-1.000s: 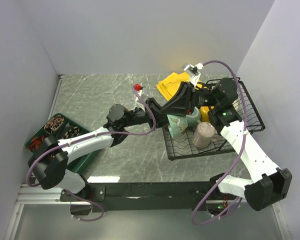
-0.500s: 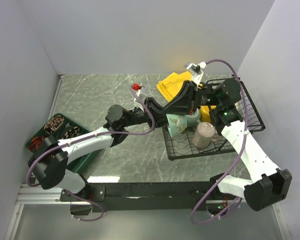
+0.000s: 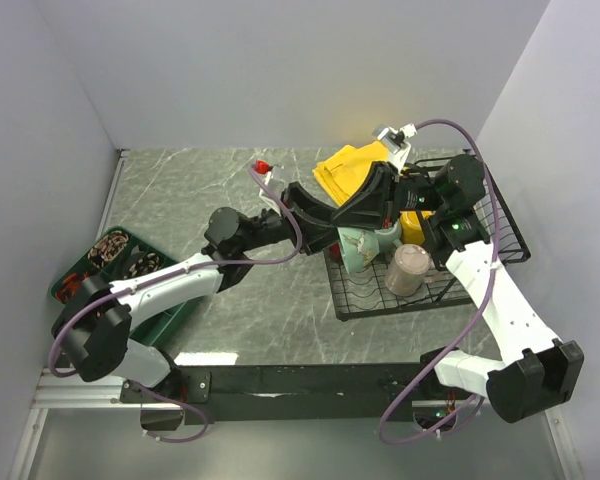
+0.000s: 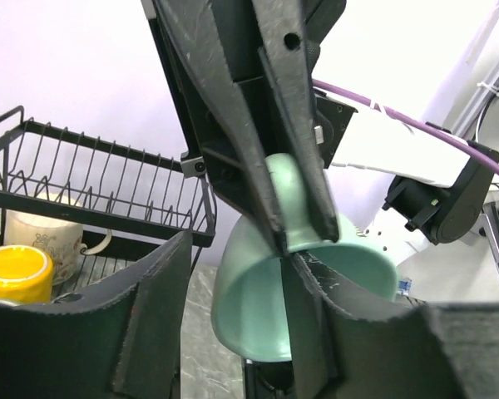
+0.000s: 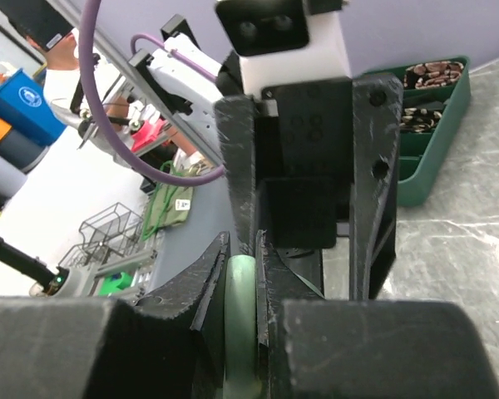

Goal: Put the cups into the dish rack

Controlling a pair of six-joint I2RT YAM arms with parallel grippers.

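Right pincer (image 5: 243, 253) clamps the teal cup (image 4: 258, 324) by its handle, left pincer (image 4: 237, 278) open around it: handover step, I'd next lower it into the dish rack (image 3: 502, 215) at frame right.

I look down on a table (image 3: 230, 200) with a grey-green top that looks like stone, with thin pale lines in it. A plain pale back wall (image 3: 280, 70) stands behind the table. A left wall (image 3: 30, 150) and a right wall (image 3: 570, 110) close its sides. A black bar (image 3: 280, 380) runs along the table's near edge. A bright patch of light (image 3: 208, 357) shines on the table just beside that bar.
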